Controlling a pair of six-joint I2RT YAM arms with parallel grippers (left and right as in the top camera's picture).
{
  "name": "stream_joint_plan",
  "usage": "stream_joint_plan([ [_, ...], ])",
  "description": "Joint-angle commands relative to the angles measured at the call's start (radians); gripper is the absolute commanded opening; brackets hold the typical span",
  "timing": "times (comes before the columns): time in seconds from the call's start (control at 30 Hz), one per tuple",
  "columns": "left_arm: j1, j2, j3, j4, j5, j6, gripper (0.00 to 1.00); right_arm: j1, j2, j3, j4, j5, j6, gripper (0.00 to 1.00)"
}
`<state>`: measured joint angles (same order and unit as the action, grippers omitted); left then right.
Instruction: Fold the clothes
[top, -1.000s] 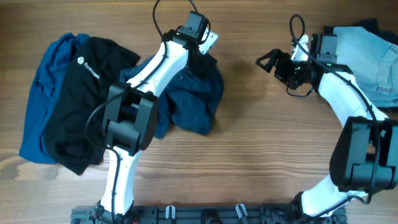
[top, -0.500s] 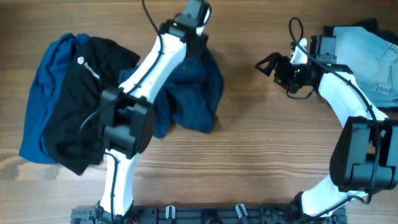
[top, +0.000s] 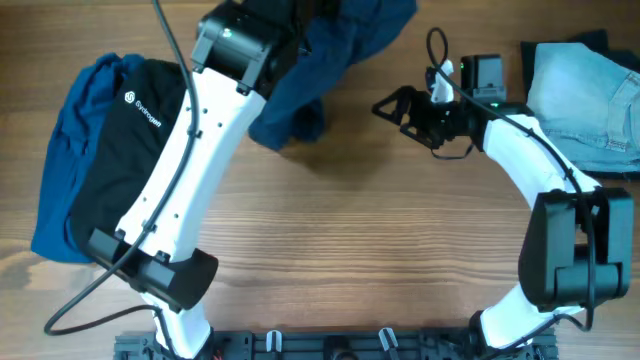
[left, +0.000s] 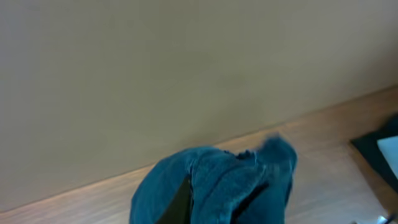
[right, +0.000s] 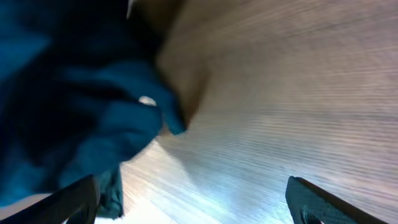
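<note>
Currently my left gripper (left: 217, 202) is clamped on the shorts (top: 340, 40), which hang bunched above the table's (top: 400, 250) far side. My right gripper (right: 193, 199) is spread wide and empty, just right of the shorts.

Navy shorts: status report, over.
Left end effector shut on navy shorts, held up. Right end effector open, empty, beside them. Black top, denim off to sides.
</note>
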<state>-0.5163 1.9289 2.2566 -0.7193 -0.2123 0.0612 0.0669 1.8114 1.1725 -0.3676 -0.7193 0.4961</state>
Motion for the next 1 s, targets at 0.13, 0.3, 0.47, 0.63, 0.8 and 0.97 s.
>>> stream_joint_plan([
  [0.13, -0.030, 0.006, 0.003, -0.031, -0.010, 0.013, 0.04, -0.063, -0.026, 0.004, 0.223, -0.024, 0.140, 0.95],
  [0.3, -0.030, -0.005, 0.003, -0.084, -0.010, 0.013, 0.04, -0.141, -0.026, 0.004, 0.248, -0.028, 0.066, 0.96],
  [0.47, -0.030, -0.006, 0.003, -0.112, -0.010, 0.013, 0.04, -0.131, -0.024, 0.004, 0.182, -0.038, 0.026, 0.96],
  [0.63, -0.030, -0.006, 0.003, -0.112, -0.010, 0.013, 0.04, -0.085, -0.019, 0.003, 0.096, -0.040, 0.001, 0.96],
  [0.8, -0.030, -0.006, 0.003, -0.112, -0.010, 0.013, 0.04, -0.088, -0.019, 0.003, 0.090, -0.068, -0.004, 0.97],
  [0.97, -0.030, -0.006, 0.003, -0.112, -0.010, 0.013, 0.04, -0.088, -0.018, 0.003, 0.070, -0.068, -0.026, 0.99],
])
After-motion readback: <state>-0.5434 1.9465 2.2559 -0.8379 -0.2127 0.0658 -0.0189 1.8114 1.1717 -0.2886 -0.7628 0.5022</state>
